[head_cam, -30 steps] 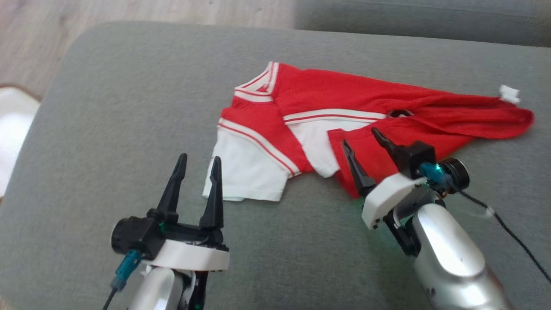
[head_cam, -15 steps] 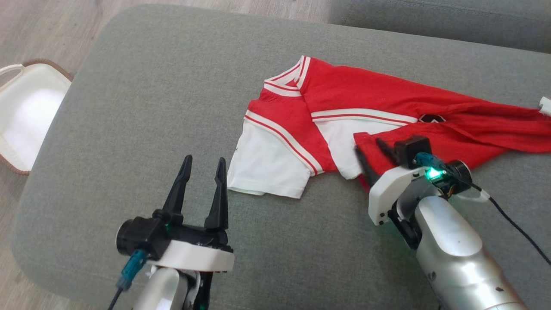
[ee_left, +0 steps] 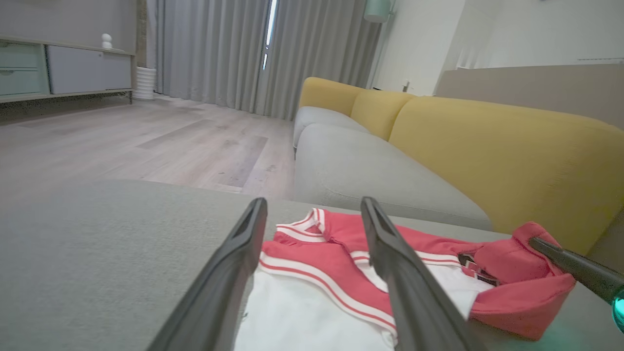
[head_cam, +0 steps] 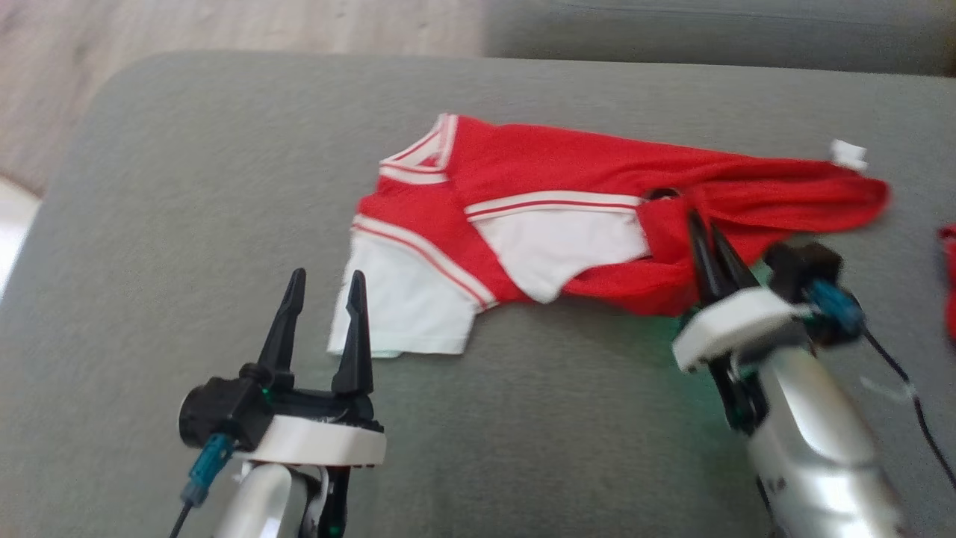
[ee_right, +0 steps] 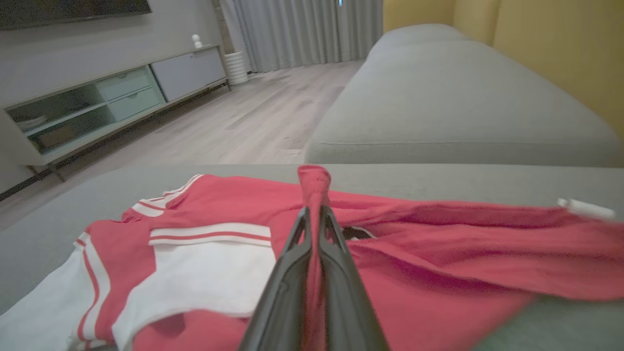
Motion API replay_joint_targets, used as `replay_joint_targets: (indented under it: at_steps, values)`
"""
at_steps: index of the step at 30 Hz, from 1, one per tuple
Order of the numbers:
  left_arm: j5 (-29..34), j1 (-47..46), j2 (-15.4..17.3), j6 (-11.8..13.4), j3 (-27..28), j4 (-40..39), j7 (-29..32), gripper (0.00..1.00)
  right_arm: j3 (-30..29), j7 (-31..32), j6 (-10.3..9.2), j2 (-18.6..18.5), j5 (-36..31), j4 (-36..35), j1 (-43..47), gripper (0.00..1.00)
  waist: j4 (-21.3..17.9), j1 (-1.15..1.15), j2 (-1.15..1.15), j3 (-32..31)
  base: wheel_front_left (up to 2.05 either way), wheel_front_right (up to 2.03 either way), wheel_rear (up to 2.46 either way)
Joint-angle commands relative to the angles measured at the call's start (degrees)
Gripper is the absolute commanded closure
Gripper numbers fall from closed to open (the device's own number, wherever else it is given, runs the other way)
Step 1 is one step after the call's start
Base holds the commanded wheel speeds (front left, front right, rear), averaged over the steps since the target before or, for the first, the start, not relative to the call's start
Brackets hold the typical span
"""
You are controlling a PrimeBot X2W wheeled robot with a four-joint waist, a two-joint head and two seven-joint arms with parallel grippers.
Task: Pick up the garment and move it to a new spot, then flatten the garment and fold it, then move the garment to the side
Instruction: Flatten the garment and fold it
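A red and white garment (head_cam: 538, 217) lies crumpled on a grey cushion (head_cam: 224, 187). My right gripper (head_cam: 706, 232) is shut on a fold of its red cloth. In the right wrist view a red ridge of the garment (ee_right: 314, 185) stands pinched between the two dark fingers of the right gripper (ee_right: 314, 219). My left gripper (head_cam: 323, 288) stands open just left of the white sleeve, holding nothing. Seen from the left wrist, the garment (ee_left: 331, 273) lies beyond the spread left gripper (ee_left: 312, 209), and a tip of the right gripper (ee_left: 575, 268) shows at the right.
A small white tag (head_cam: 848, 155) sticks out at the garment's far right end. A scrap of red (head_cam: 948, 276) shows at the right edge. A second grey cushion (ee_right: 453, 102) and yellow backrests (ee_left: 487, 151) lie beyond. Wooden floor (head_cam: 224, 30) borders the cushion on the left.
My right gripper has shut on the garment's red fold and dragged it to the right. The head camera has swung, shifting the whole picture. The left gripper stays open.
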Motion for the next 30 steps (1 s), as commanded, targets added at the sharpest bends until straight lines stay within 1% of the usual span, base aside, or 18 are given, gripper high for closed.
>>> replay_joint_targets:
  at_steps: [1, 9, 16, 17, 20, 24, 27, 30]
  values:
    - [0.65, -1.02, 0.07, -0.08, 2.43, -1.95, -0.45, 0.00, -0.32, -0.95, 0.37, 0.36, 0.65, -3.04, 1.99, 1.00, -3.26, 0.00, 0.00, -1.25, 0.00, 0.00, 0.00]
    - [1.31, -0.21, 0.07, -0.55, 4.45, -2.29, -0.45, 0.00, -8.19, -0.72, 0.37, 0.36, -0.89, -10.36, 10.28, 1.00, -8.94, 0.00, 0.00, -2.65, 0.00, 0.00, 0.00]
    - [1.68, 0.23, 0.07, -0.94, 4.73, -2.01, -0.45, 0.00, -17.42, 0.72, 0.37, 0.36, -2.11, -12.45, 15.39, 1.00, -10.57, 0.00, 0.00, -3.16, 0.00, 0.00, 0.00]
    - [1.68, 0.28, 0.07, -0.98, 4.75, -2.00, -0.45, 0.00, -17.82, 0.91, 0.37, 0.36, -2.34, -12.50, 15.86, 0.00, -10.62, 0.00, 0.00, -3.21, 0.00, 0.00, 0.00]
    - [1.72, 0.48, 0.07, -1.20, 4.80, -1.85, -0.45, 0.00, -18.28, 0.72, 0.37, 0.36, -2.36, -13.11, 16.68, 0.00, -10.62, 0.00, 0.00, -3.45, 0.00, 0.00, 0.00]
    - [1.74, 1.00, 0.07, -1.39, 5.19, -1.67, -0.45, 0.00, -17.44, -0.87, 0.37, 0.36, -2.86, -16.55, 17.00, 0.00, -10.61, 0.00, 0.00, -4.00, 0.00, 0.00, 0.00]
    - [1.84, 1.56, 0.07, -1.39, 5.52, -1.78, -0.45, 0.00, -14.09, -1.68, 0.37, 0.36, -3.23, -21.20, 17.39, 0.00, -10.68, 0.00, 0.00, -4.48, 0.00, 0.00, 0.00]
    - [2.02, 2.10, 0.07, -1.37, 5.72, -1.88, -0.45, 0.00, -9.30, -2.00, 0.37, 0.36, -4.06, -26.74, 18.43, 0.00, -10.78, 0.00, 0.00, -5.11, 0.00, 0.00, 0.00]
